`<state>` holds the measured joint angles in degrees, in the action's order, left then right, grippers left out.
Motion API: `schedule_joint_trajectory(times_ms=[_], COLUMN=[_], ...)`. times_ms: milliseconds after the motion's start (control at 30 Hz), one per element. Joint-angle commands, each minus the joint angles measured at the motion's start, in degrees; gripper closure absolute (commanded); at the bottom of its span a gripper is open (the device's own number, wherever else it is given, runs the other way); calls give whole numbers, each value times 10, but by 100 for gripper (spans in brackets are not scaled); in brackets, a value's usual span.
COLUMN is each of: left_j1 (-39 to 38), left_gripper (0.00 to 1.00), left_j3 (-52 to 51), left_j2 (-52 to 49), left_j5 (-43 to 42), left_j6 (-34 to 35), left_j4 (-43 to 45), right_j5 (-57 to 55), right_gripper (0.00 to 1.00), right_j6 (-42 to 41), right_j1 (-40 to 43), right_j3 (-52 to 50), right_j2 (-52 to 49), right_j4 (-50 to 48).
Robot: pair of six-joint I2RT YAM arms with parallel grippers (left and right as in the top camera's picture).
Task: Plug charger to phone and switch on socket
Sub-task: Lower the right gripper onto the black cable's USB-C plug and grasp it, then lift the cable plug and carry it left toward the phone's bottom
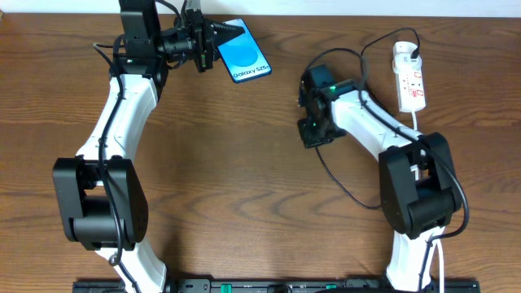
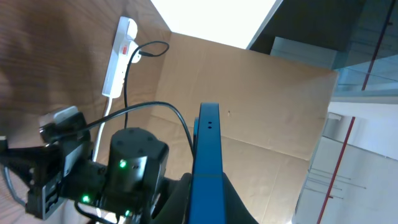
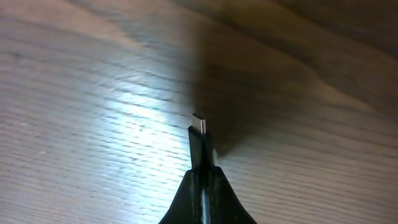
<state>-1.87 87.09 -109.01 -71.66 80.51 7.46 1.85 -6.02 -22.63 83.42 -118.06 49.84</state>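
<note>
Left gripper point(image 1: 210, 42) is clenched on one short end of the phone point(image 1: 242, 53); the blue screen faces upward and extends out beyond the fingertips. The phone is held up off the table point(image 1: 244, 187). Right gripper point(image 3: 202, 182) is clamped on the charger point(image 3: 199, 142), with the metal plug tip protruding ahead of the fingers, just above the wood. The phone lies well apart from this gripper. The black cable loops behind and beside the right gripper, running back to the socket point(image 1: 409, 77) beyond the right arm.
</note>
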Motion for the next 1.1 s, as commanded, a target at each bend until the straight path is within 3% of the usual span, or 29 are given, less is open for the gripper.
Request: schedule_joint_trajectory(times_ms=[0,500,767,1067], left_j1=[5,5,5,5], left_gripper=[93,93,93,93], left_j3=[21,22,21,22], left_j2=[14,14,14,14], left_j5=[-8,-8,-8,-11], left_j6=[-10,-10,-10,-10], left_j4=[3,3,3,3], right_j5=[-19,-17,-6,18], right_gripper=[99,98,84,84], right_j6=[10,3,3,-11], right_j1=[-11,-23,-23,-20], right_j3=[-14,-92,-111,-111], right_j2=[12,10,10,10], right_j4=[-7,-68,-72,-82])
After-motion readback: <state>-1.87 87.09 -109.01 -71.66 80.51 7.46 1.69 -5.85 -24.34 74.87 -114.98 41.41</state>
